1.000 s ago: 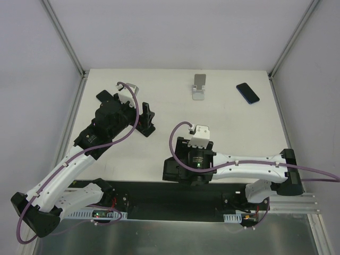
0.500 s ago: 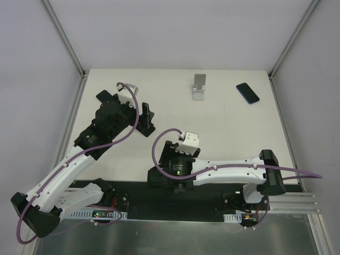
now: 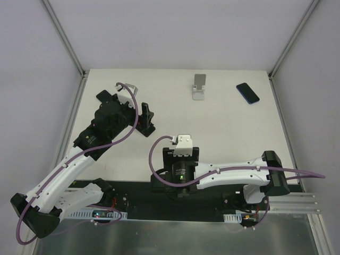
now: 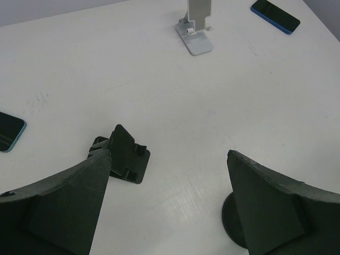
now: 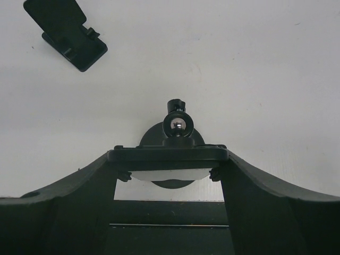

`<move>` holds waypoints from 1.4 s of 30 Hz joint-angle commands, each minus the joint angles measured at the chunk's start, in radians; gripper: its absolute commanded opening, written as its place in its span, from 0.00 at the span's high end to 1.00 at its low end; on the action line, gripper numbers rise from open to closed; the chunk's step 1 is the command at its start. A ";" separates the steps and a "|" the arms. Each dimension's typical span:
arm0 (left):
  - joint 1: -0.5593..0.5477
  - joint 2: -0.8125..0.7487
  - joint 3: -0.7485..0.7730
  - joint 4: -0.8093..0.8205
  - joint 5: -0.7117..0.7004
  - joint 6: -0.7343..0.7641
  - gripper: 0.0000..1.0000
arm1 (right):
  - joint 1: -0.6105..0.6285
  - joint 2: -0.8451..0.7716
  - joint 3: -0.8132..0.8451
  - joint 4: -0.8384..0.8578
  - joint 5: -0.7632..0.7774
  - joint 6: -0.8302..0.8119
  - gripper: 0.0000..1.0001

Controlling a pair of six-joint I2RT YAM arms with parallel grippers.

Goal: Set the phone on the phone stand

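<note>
Top view: phone (image 3: 247, 93) lies flat on the table (image 3: 239, 138) at 1 o'clock. It sits well apart from the silver stand (image 3: 200, 87) at 12 o'clock, to that stand's right. Black stand (image 3: 145, 122) at 10 o'clock, close by the left arm's wrist.

Left wrist view: left gripper (image 4: 169, 154) released, 2 fingers spread wide, bare table between them. Black stand (image 4: 125, 156) just inside the left finger at 7 o'clock. Silver stand (image 4: 197, 32) upright at 12 o'clock, phone (image 4: 275, 15) at 1 o'clock. A 2nd phone (image 4: 8, 134) is cut off by the frame at 9 o'clock. A round black base (image 4: 232, 223) is half hidden behind the right finger at 5 o'clock.

Right wrist view: right gripper (image 5: 170, 156) hangs over a ball mount (image 5: 178, 125) on a round base. A black cross-piece (image 5: 149, 155) spans finger to finger (its ends meet the inner faces; clamped or merely straddled, I cannot tell). Black stand (image 5: 66, 32) at 11 o'clock.
</note>
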 commanded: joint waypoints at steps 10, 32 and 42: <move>0.000 -0.003 -0.005 0.037 -0.008 0.026 0.11 | -0.005 -0.126 -0.095 0.003 0.036 -0.136 0.98; 0.000 0.028 -0.003 0.035 0.051 0.047 0.01 | -0.013 -0.404 -0.187 0.529 -0.028 -0.818 0.00; 0.244 0.138 0.031 0.000 0.008 -0.082 0.01 | -0.475 -0.627 -0.315 0.947 -0.523 -1.196 0.03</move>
